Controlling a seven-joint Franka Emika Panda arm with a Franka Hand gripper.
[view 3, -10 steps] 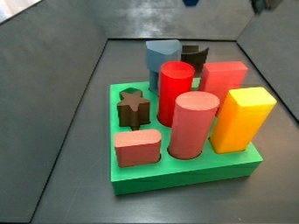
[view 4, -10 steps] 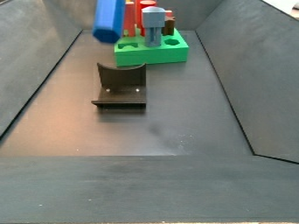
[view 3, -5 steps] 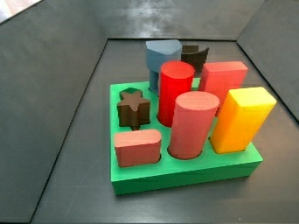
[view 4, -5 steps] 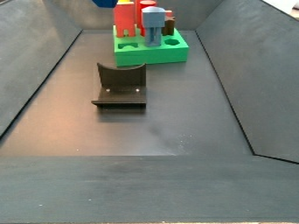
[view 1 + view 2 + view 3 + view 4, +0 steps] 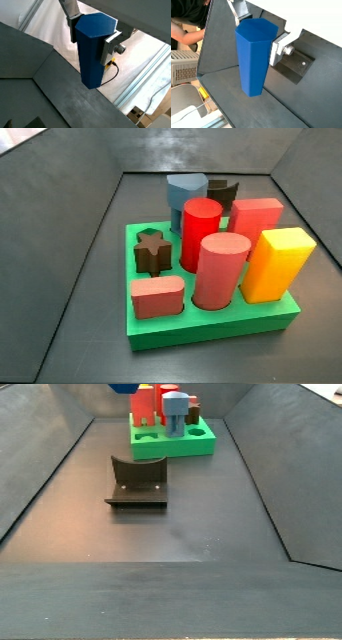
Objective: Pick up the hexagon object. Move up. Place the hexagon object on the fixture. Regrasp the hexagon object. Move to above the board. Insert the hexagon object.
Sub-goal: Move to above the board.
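Note:
The hexagon object (image 5: 92, 47) is a dark blue six-sided bar, and in both wrist views it hangs upright between the silver fingers (image 5: 110, 44) of my gripper (image 5: 91, 35), which is shut on its upper end. The same bar (image 5: 254, 55) hangs free of the floor below my gripper (image 5: 258, 31). In a side view only a blue sliver of the hexagon object (image 5: 120, 387) shows at the top edge, up and left of the green board (image 5: 201, 446). The fixture (image 5: 136, 481) stands bare on the floor in front of the board.
The board (image 5: 201, 330) carries a red cylinder (image 5: 201, 223), a salmon cylinder (image 5: 223, 268), a yellow block (image 5: 278, 263), a brown star peg (image 5: 154, 253) and a pale blue-grey block (image 5: 185, 190). Sloped dark walls enclose the floor.
The hexagon object has risen: a second ago most of it showed at the upper left in a side view, now only its tip. Board and fixture have not moved.

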